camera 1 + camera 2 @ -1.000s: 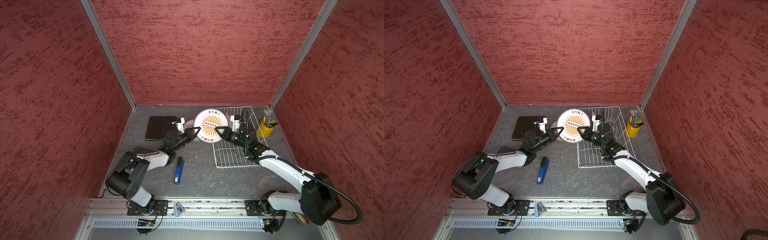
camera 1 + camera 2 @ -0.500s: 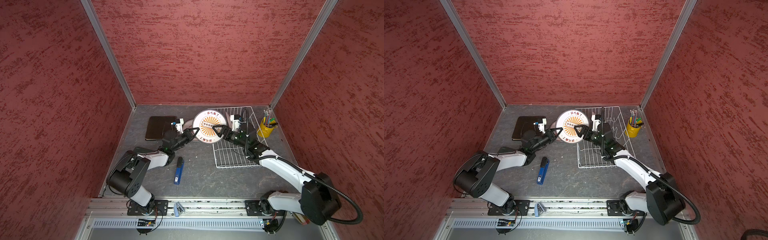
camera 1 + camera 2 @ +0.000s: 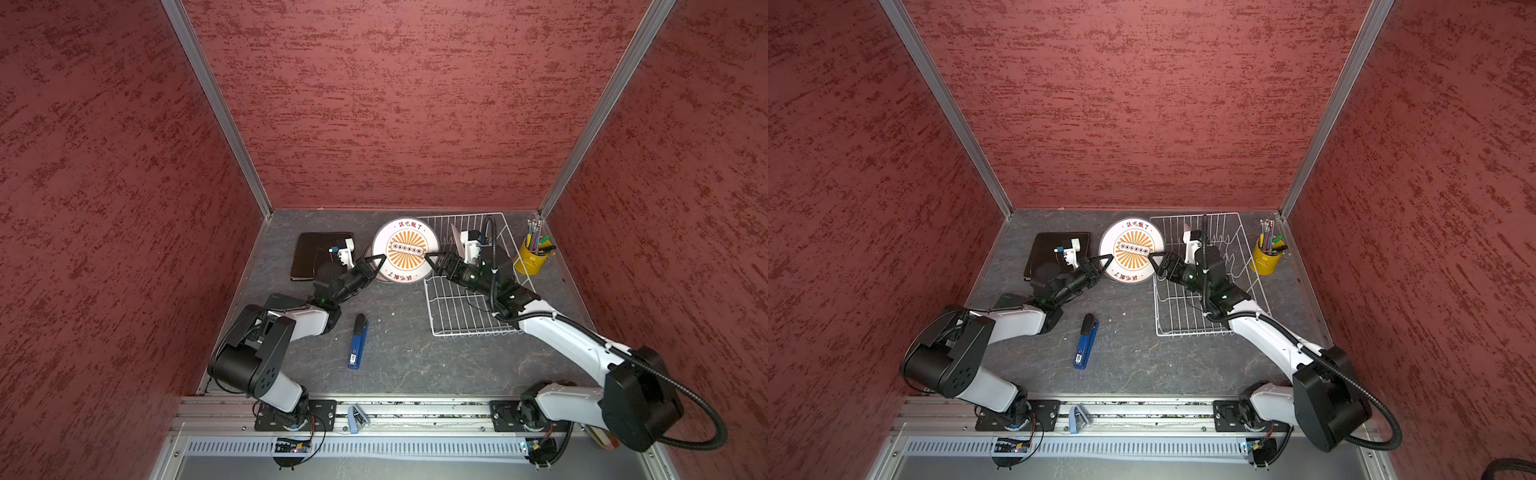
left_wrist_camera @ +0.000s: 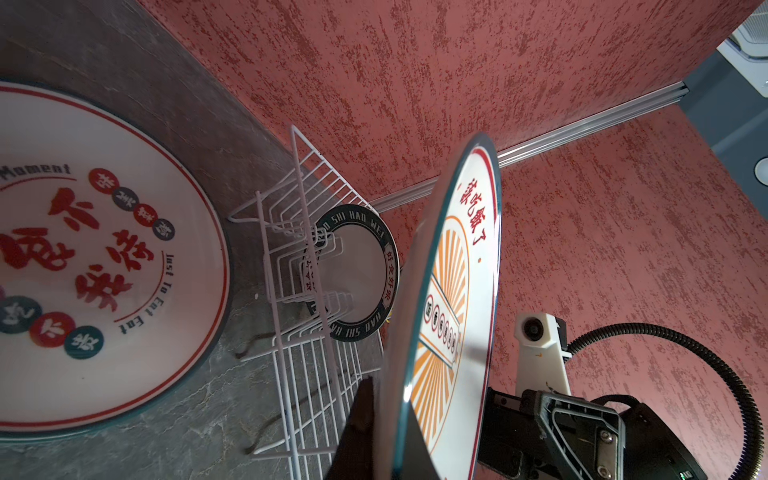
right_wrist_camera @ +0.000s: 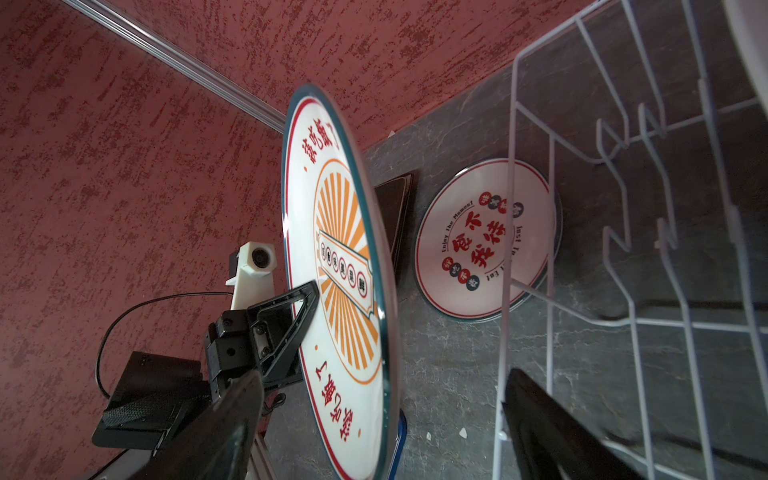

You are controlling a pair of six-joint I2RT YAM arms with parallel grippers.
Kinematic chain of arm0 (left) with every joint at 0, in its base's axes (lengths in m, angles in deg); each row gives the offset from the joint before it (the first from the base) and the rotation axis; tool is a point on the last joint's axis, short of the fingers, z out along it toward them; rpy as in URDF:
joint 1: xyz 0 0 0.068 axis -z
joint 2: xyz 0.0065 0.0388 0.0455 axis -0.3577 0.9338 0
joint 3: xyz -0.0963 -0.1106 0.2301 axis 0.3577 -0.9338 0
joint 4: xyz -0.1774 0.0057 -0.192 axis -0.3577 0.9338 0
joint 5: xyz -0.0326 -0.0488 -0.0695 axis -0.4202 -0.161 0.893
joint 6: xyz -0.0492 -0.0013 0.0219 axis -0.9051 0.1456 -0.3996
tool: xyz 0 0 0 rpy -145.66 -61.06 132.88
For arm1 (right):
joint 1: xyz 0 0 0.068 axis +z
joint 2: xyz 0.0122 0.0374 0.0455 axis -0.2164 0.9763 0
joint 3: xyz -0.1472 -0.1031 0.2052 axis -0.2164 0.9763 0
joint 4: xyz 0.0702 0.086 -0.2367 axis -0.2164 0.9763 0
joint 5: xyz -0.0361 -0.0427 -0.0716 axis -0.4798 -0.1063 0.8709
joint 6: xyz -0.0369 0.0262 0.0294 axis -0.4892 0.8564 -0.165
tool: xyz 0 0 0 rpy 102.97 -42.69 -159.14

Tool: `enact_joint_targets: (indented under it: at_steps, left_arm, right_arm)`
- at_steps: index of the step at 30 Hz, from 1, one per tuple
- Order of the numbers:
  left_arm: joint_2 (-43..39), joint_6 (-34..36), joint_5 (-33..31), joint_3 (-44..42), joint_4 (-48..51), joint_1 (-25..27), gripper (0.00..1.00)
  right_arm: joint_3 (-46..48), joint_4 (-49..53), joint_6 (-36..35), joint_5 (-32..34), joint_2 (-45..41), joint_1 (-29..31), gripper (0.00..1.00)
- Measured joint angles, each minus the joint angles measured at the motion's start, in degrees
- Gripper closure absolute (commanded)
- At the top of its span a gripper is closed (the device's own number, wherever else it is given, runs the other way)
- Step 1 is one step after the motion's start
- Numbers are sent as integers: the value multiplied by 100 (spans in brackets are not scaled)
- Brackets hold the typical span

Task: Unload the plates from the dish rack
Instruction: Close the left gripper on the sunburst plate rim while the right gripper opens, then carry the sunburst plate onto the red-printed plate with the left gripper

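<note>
Okay, my right gripper (image 3: 432, 262) just let go, jaws wide around the rim of the sunburst plate (image 3: 405, 250), so the left gripper (image 3: 379, 263), clamped on its far edge, carries it alone beside the dish rack (image 3: 465, 316).

Grey tabletop (image 3: 407, 357) bears dish rack (image 3: 465, 332), flat plate (image 5: 469, 266), yellow cup (image 3: 528, 259), perhaps a stapler (image 3: 357, 340).
</note>
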Motion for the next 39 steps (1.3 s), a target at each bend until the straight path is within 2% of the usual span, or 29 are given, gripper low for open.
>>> enact_joint_targets:
  at_steps: [13,22,31,39]
  left_arm:
    - [-531,-7,-205,-308,339,-282,100]
    - [-1099,-101,-885,-525,1593,-479,100]
    - [-1095,-109,-1016,-603,2061,-627,100]
    - [-529,-57,-868,-240,2199,-721,100]
  right_arm:
    - [2,164,-57,42,-101,0,8]
    - [2,219,-79,46,-131,0,8]
    - [2,227,-98,46,-131,0,8]
    - [0,271,-105,55,-136,0,8]
